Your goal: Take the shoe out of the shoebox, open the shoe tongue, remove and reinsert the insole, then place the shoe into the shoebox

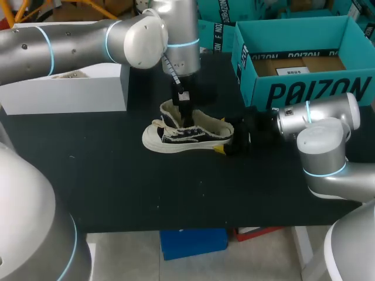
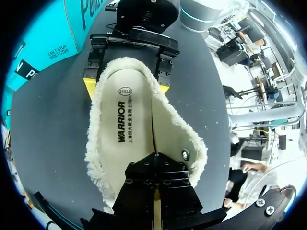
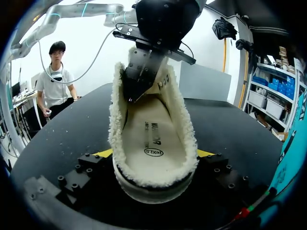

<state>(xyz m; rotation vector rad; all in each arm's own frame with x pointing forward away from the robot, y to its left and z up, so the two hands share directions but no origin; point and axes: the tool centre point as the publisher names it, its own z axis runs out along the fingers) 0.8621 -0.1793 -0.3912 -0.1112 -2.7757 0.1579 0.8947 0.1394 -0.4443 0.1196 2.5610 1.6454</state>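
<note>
A fluffy shoe (image 1: pixel 187 133) is held.
The right claw (image 3: pixel 154 154) grips it at 3 o'clock; the left claw (image 2: pixel 156 165), pinched narrow, pokes inside.

Bright, even overhead light. Soft glare on glossy silver left arm (image 1: pixel 76 44). Matte black tabletop (image 1: pixel 117 187) dim; faint shadow under white fleece-lined canvas shoe (image 1: pixel 205 130).

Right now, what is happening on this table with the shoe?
The shoe stands on the black table, out of the box. The right hand is shut on its heel from both sides. The left hand comes from above into the shoe's opening, towards the front. The insole lies inside the shoe. The open box stands behind it.
</note>
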